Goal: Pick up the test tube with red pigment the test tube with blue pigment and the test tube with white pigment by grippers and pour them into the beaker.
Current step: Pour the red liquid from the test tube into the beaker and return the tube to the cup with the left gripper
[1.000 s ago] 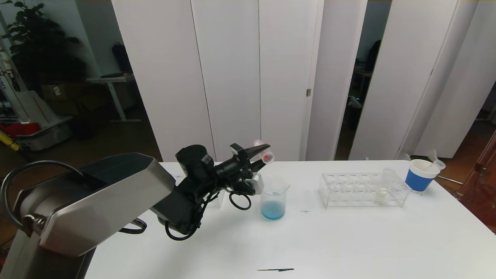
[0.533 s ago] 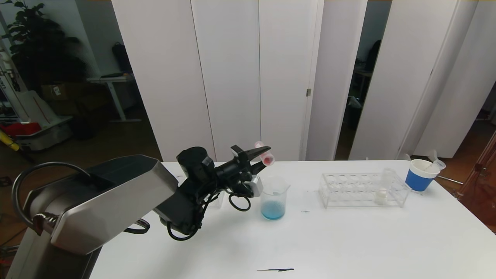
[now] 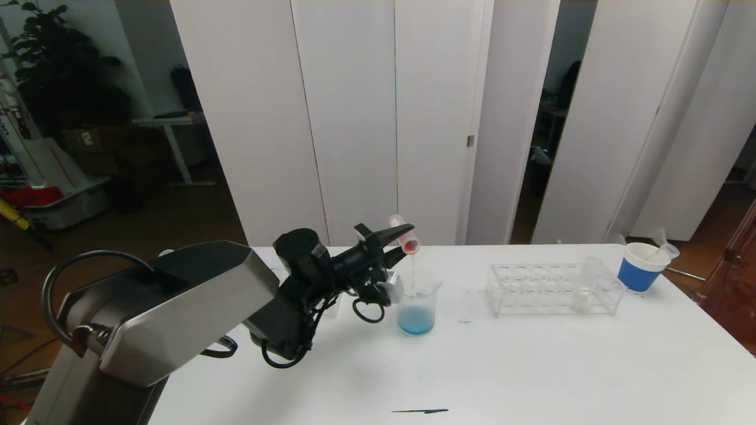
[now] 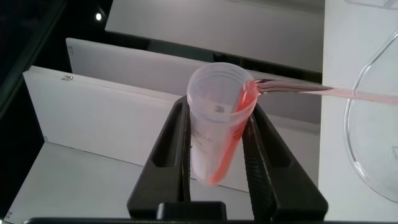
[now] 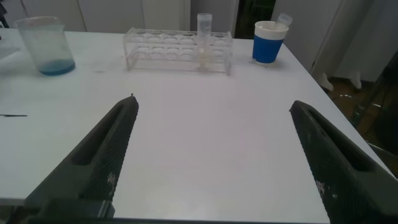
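Red tube tipped over the beaker, pouring.

The left gripper (image 3: 394,237) is clamped on the red tube (image 3: 405,235), mouth down above the beaker (image 3: 418,302), which stands left of the rack (image 3: 554,288) and holds blue liquid. 1 thin red stream (image 3: 414,273) falls inside the rim; a small drift of the arm could send it onto the table (image 3: 531,366). The right gripper (image 5: 214,158) hovers low over the table, jaws wide apart and empty. The white tube (image 3: 585,288) stands in the rack. Its contents are hard to make out, probably pale liquid; the blue cup (image 3: 639,268) holds tubes, only partly seen.
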Available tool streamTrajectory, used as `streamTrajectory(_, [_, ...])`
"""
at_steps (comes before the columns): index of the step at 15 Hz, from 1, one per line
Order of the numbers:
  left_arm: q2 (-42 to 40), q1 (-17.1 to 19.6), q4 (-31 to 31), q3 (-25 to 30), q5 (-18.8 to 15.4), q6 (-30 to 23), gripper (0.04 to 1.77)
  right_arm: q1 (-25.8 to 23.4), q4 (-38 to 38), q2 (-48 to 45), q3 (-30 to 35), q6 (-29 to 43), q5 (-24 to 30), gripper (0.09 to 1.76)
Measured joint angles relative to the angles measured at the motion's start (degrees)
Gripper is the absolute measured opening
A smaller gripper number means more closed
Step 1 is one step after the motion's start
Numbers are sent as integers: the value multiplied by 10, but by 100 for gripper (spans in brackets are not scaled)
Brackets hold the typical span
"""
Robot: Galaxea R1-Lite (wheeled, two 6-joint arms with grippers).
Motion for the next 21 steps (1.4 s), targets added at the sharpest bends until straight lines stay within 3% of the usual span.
streamTrajectory(21, [24,-4,-14,-50,4,10,58,0,0,0,0,0,0,175])
